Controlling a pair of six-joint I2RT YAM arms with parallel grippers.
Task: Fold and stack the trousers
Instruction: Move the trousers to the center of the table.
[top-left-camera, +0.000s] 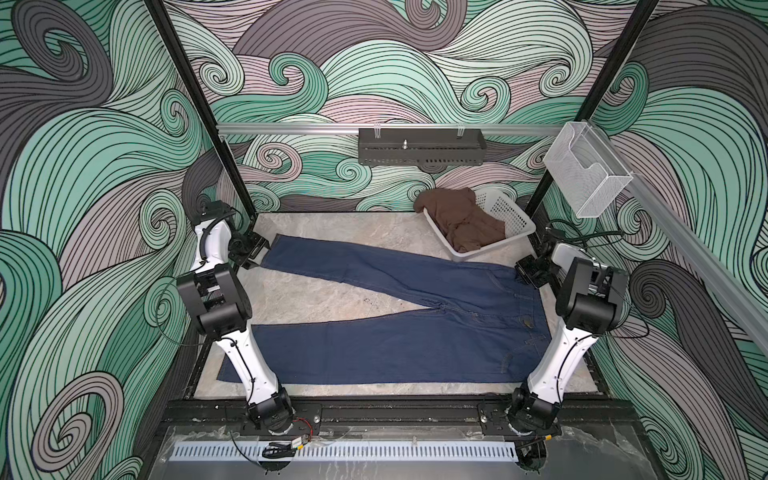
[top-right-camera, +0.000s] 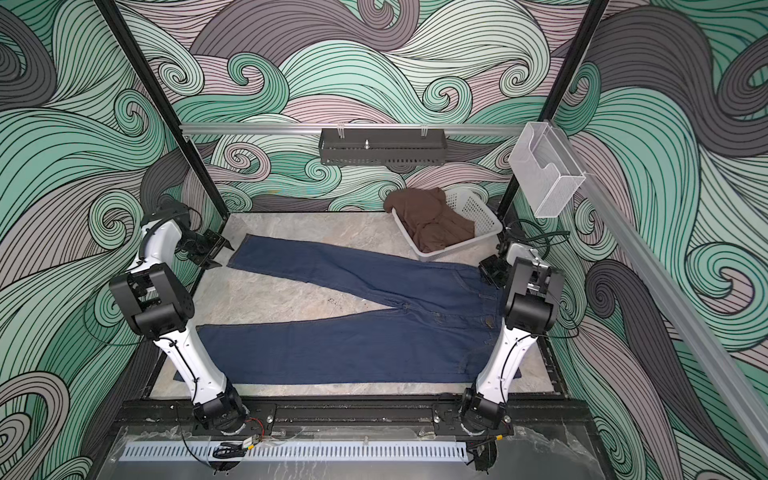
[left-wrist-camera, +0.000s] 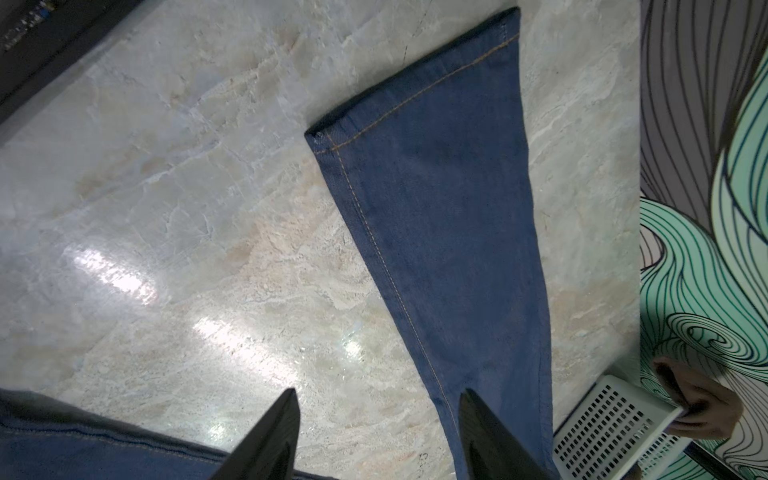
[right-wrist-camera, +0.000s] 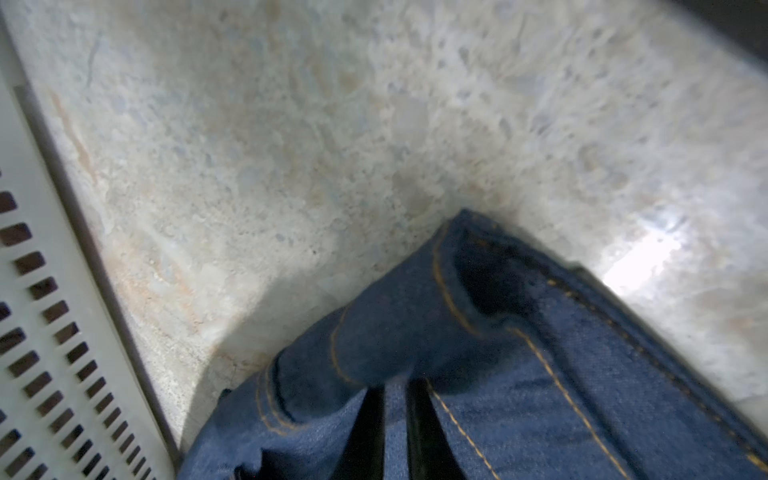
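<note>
**Waist corner pinched, far hem not yet taken**

In both top views the trousers (top-left-camera: 395, 345) lie flat on the marble table (top-left-camera: 316, 291). The legs splay toward the left arm and the waist is by the right arm, laid out, I judge, for a first fold. The left gripper (top-left-camera: 253, 251) hovers just beside the far leg's hem. The right gripper (top-left-camera: 525, 272) sits at the waistband's far corner, near the white basket (top-left-camera: 515, 220) holding a brown garment (top-left-camera: 461, 216). The arms hide the near hem and the near waist corner.

In the left wrist view the left gripper (left-wrist-camera: 379, 392) is parted and empty over the far leg, probably lining up a grasp. The near leg is cut off.

In the right wrist view the right gripper (right-wrist-camera: 397, 386) has its jaws nearly together with denim between them and the waistband bunched ahead: a pinch on the trousers (right-wrist-camera: 540, 374). The picture is blurred and the jaw tips are buried in cloth.
</note>
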